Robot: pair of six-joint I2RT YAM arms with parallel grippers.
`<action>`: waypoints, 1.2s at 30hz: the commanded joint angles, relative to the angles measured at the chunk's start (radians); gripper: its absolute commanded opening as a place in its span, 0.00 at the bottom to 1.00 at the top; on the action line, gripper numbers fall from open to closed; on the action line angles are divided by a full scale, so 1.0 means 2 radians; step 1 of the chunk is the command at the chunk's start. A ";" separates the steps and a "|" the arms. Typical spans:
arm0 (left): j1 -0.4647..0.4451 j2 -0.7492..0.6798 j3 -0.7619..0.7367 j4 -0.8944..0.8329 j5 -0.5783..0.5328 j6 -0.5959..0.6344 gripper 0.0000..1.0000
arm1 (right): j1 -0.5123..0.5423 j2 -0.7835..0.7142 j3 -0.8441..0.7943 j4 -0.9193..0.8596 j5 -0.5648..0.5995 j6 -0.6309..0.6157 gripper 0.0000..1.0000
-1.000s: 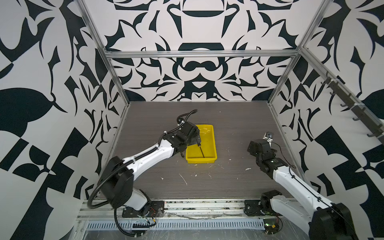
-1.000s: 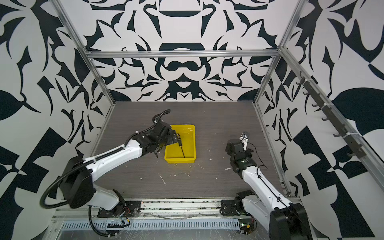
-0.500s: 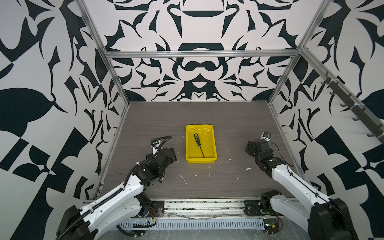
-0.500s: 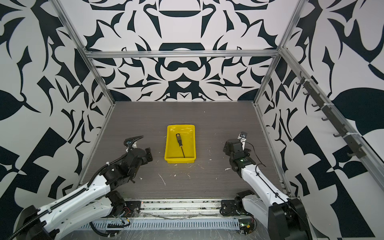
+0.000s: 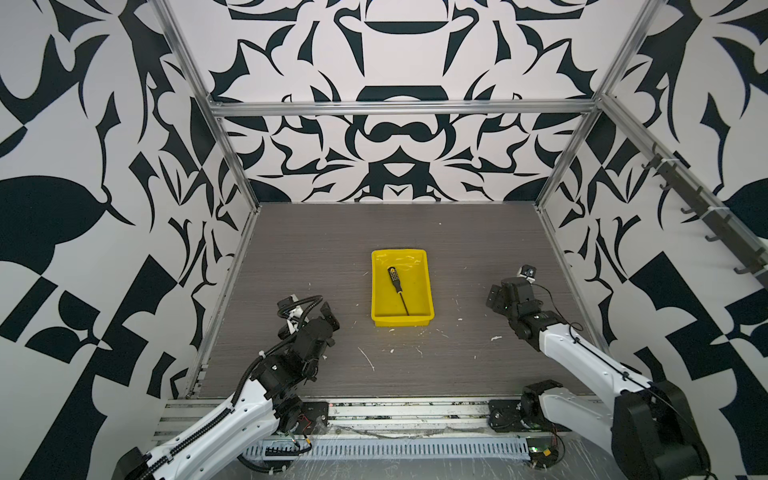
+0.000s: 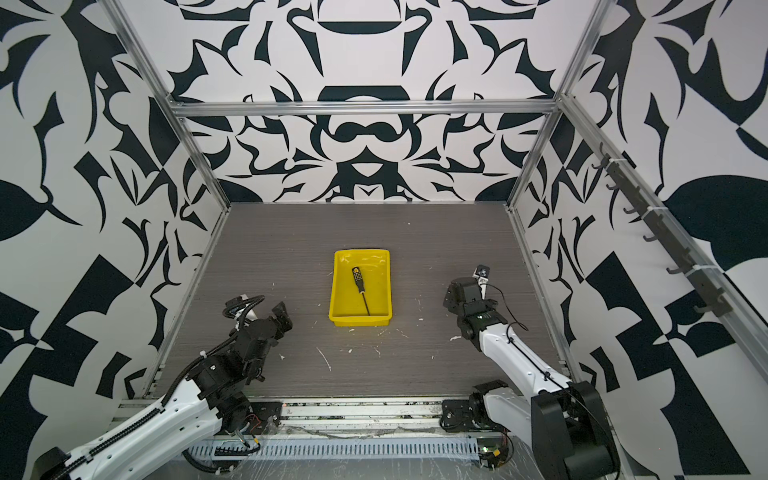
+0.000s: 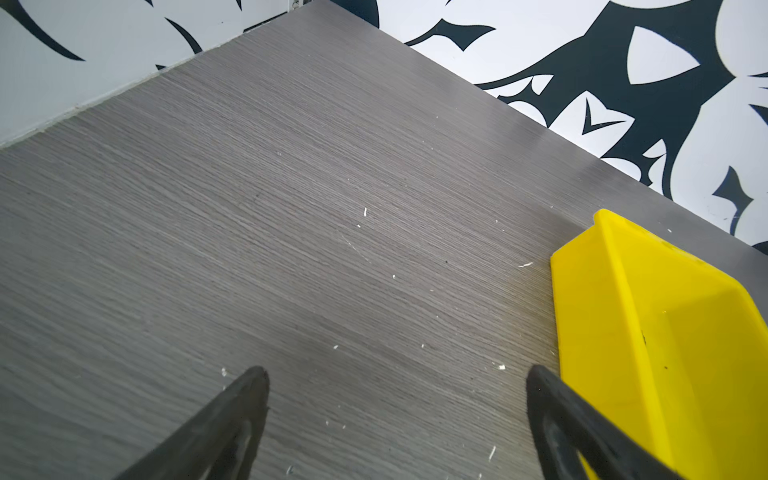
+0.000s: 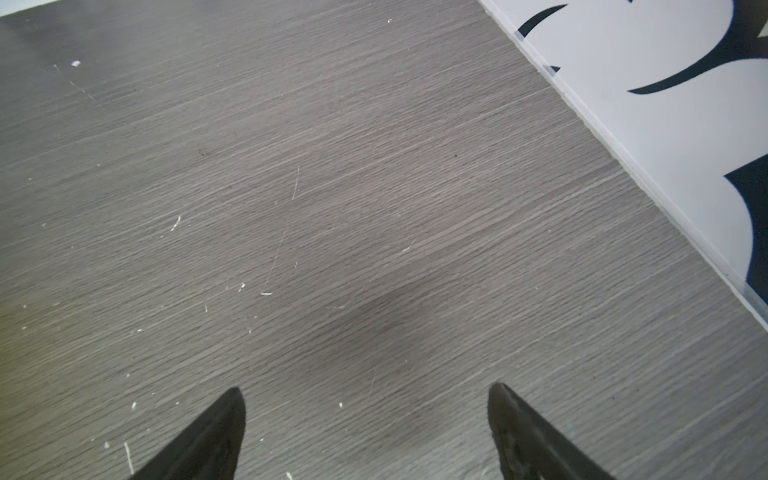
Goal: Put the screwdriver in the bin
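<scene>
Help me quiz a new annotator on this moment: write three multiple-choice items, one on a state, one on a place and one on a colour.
1. How do the jaws of the left gripper stand?
A. shut and empty
B. shut on something
C. open and empty

2. Where is the screwdriver?
A. clamped in the left gripper
B. lying flat inside the bin
C. leaning on the bin's outside wall

3. What colour is the bin?
A. yellow
B. blue
C. grey

Answers:
1 C: in the left wrist view the two fingertips stand wide apart with nothing between them.
2 B: both top views show it on the bin's floor, handle toward the back wall, tip near the front wall.
3 A: the bin is bright yellow in both top views and in the left wrist view.
</scene>
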 commanded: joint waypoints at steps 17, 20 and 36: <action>0.001 0.036 0.030 -0.044 0.007 -0.035 0.99 | -0.001 -0.006 0.030 0.106 0.055 -0.013 0.98; 0.001 0.034 0.034 -0.054 0.008 -0.037 0.99 | -0.001 0.022 0.026 0.176 0.108 -0.042 0.95; 0.001 0.024 0.027 -0.053 0.004 -0.043 0.99 | -0.006 0.195 0.053 0.368 0.157 -0.311 0.99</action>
